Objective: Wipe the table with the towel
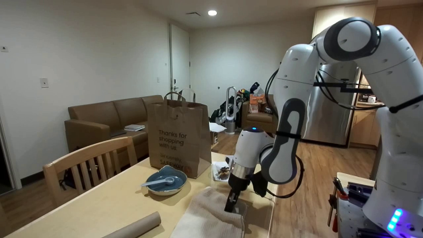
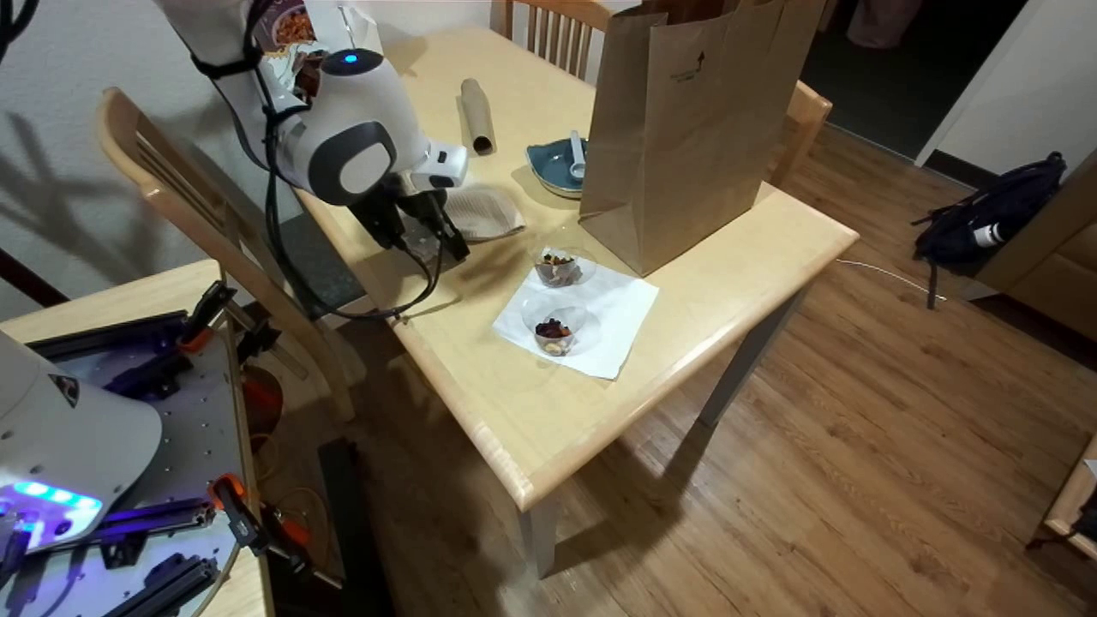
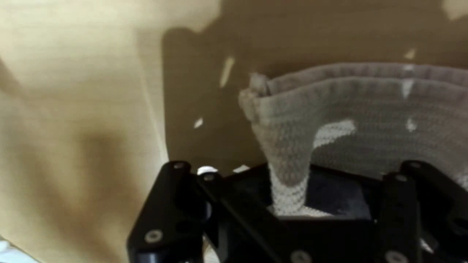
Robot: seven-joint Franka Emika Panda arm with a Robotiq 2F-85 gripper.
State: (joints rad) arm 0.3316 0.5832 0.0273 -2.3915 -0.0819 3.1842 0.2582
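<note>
The pale off-white ribbed towel [image 1: 205, 215] lies spread on the beige wooden table [image 1: 109, 198], and part of it also shows in an exterior view as a small rounded end [image 2: 487, 214]. My gripper [image 1: 230, 209] points down at the towel near the table's side edge. In the wrist view, a narrow fold of the towel [image 3: 365, 109] rises between the dark fingers of the gripper [image 3: 290, 197], which is shut on it. The rest of the cloth runs off to the right there, its hemmed edge curving over the tabletop. The tips themselves are partly covered by the fold.
Beyond the towel stand a tall brown paper bag [image 1: 180, 132] and a blue bowl [image 1: 173, 187] holding a light spoon [image 1: 158, 181]. A grey-brown rolled cylinder [image 1: 138, 227] lies beside the towel. Two clear cups [image 2: 557, 272] of snacks sit on white paper [image 2: 619, 313] near the table's end.
</note>
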